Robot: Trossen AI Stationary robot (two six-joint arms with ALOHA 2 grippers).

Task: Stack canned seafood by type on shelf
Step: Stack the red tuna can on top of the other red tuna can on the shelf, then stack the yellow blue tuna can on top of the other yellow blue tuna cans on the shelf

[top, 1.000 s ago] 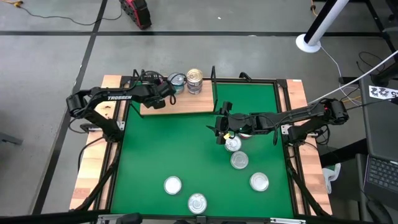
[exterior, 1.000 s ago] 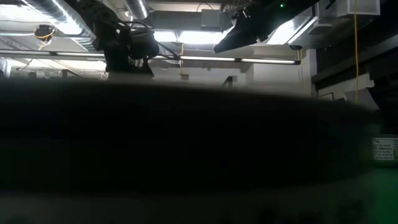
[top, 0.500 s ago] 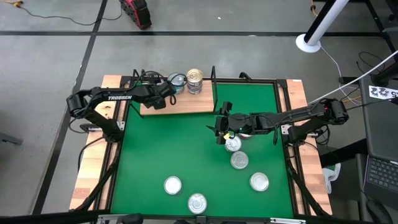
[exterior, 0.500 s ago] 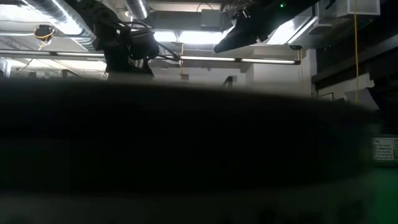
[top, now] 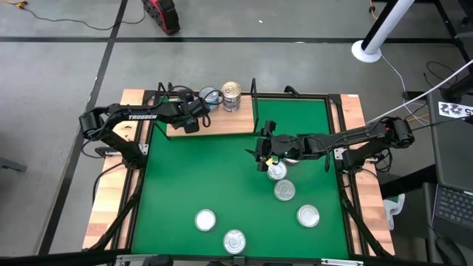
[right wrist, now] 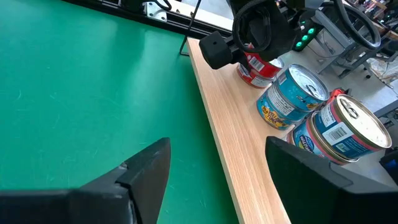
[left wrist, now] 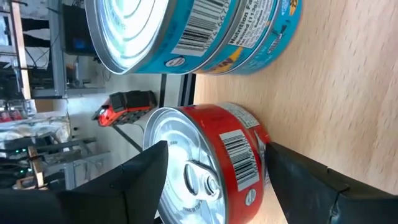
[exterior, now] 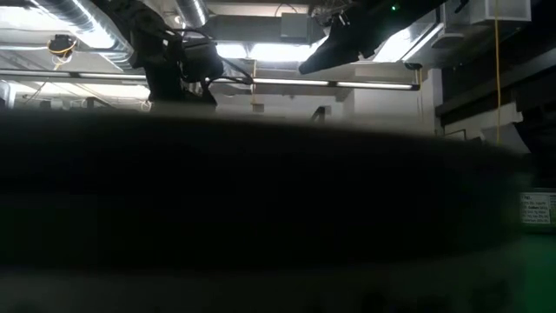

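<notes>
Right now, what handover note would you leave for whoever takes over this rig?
Left gripper: open around the red tin it set on the shelf, beside a blue-teal stack.
Right gripper: open, empty, over the green mat by the nearest loose tin.
Done: several tins shelved at the board's end.
Left: six tins on the mat, among them one near the front.

overhead light: even and bright across the green mat (top: 222, 185), shadows soft and short
lid glare: loose tins (top: 284, 191) on the mat shine near white
low view: mostly a black, unfocused band; bright ceiling strip lights (exterior: 347, 83) above, arms in silhouette
left wrist view: the red tin (left wrist: 211, 168) is sharp, with soft sheen on its lid; the dark fingers (left wrist: 140, 186) are blurred
right wrist view: clear and evenly lit; the shelf (right wrist: 230, 155) is pale and bright
</notes>
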